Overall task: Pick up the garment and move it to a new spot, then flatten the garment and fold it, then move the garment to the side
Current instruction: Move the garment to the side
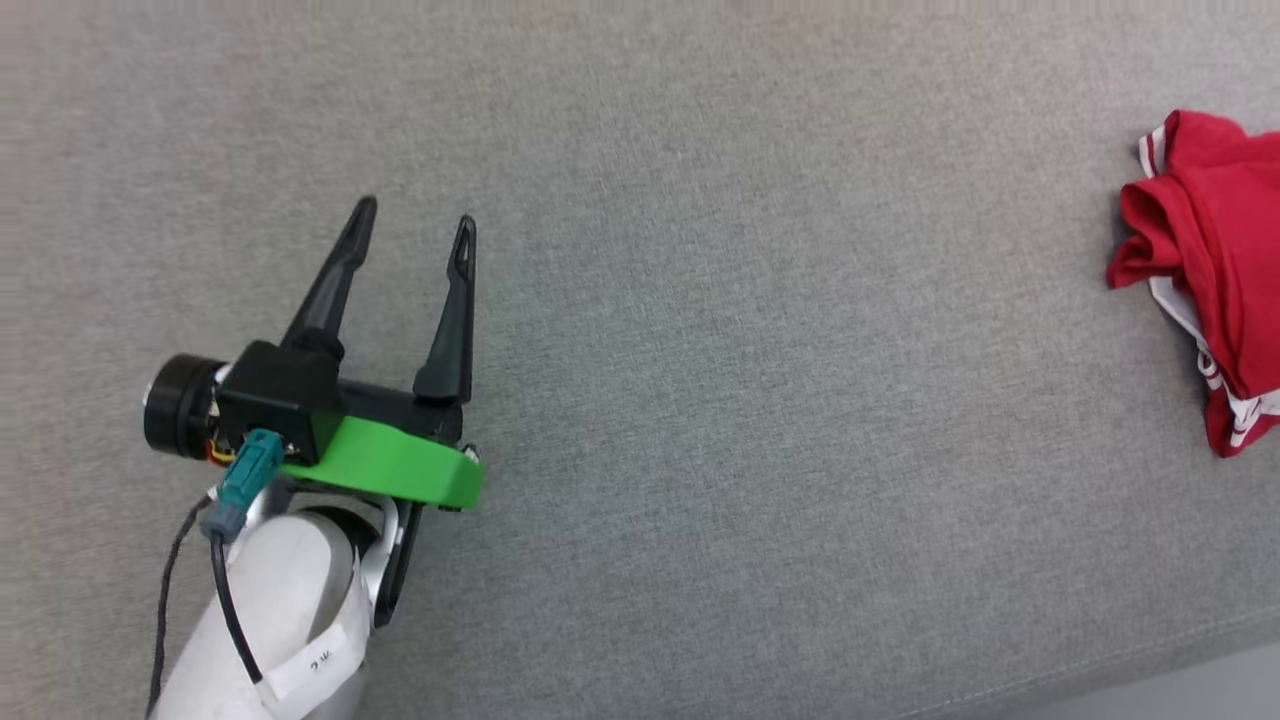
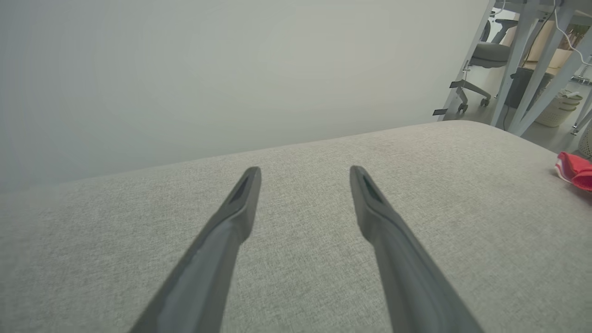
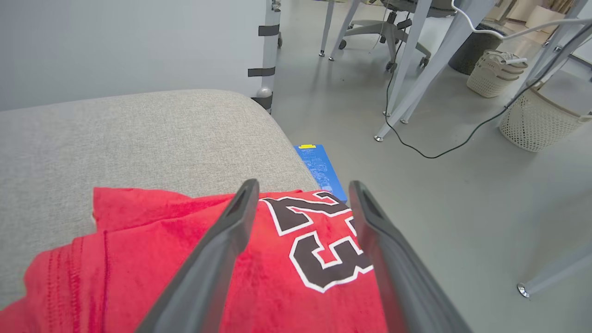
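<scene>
Head view: garment [image 1: 1222, 250] cut by right edge; left hand [image 1: 416, 213], right hand [image 3: 304, 185] spread wide, empty.

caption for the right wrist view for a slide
Open right gripper over the red garment at the grey surface's edge.

Light's bright, soft and even; shadows barely show. My wrist views bow at the edges, and my left fingers [image 2: 212, 259] blur up close.

Black, white-outlined numerals "23" on the red garment [image 3: 286, 277]; print on the white forearm tag [image 1: 318, 660] too small to read.
</scene>
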`<state>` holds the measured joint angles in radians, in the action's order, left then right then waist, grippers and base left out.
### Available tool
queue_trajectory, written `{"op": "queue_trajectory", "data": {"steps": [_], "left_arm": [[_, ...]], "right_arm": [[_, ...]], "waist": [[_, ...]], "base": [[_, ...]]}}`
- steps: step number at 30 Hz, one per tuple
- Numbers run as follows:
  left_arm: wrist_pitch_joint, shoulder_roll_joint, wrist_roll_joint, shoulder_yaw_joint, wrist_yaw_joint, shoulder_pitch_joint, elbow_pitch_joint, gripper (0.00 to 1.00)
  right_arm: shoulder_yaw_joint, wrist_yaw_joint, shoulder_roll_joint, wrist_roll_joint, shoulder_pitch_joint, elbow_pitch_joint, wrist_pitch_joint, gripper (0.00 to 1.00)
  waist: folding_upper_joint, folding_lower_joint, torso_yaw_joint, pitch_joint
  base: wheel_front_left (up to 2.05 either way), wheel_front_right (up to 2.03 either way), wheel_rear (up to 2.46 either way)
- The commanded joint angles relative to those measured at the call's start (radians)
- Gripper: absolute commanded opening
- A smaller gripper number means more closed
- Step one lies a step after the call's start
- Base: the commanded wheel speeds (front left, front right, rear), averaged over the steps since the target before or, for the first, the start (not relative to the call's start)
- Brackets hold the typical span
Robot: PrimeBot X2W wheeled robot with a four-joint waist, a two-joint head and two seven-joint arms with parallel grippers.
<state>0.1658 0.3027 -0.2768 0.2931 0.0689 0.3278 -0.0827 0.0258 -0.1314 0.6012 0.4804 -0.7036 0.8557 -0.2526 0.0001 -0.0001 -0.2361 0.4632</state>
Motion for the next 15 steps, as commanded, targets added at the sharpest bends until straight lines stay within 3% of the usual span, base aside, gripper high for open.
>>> {"op": "queue_trajectory", "data": {"steps": [1, 15], "left_arm": [[0.009, -0.009, -0.007, 0.000, 0.008, -0.018, 0.005, 1.00], [0.048, -0.054, -0.068, -0.011, 0.039, -0.123, 0.084, 1.00]], "right_arm": [[0.007, 0.001, -0.016, 0.001, 0.042, -0.044, -0.009, 1.00], [0.025, 0.001, -0.270, -0.137, 0.414, -0.450, -0.009, 1.00]], "waist": [[-0.0001, 0.0001, 0.057, -0.092], [-0.0001, 0.0001, 0.200, -0.239]], "base": [[0.00, 0.00, 0.00], [0.00, 0.00, 0.00]]}}
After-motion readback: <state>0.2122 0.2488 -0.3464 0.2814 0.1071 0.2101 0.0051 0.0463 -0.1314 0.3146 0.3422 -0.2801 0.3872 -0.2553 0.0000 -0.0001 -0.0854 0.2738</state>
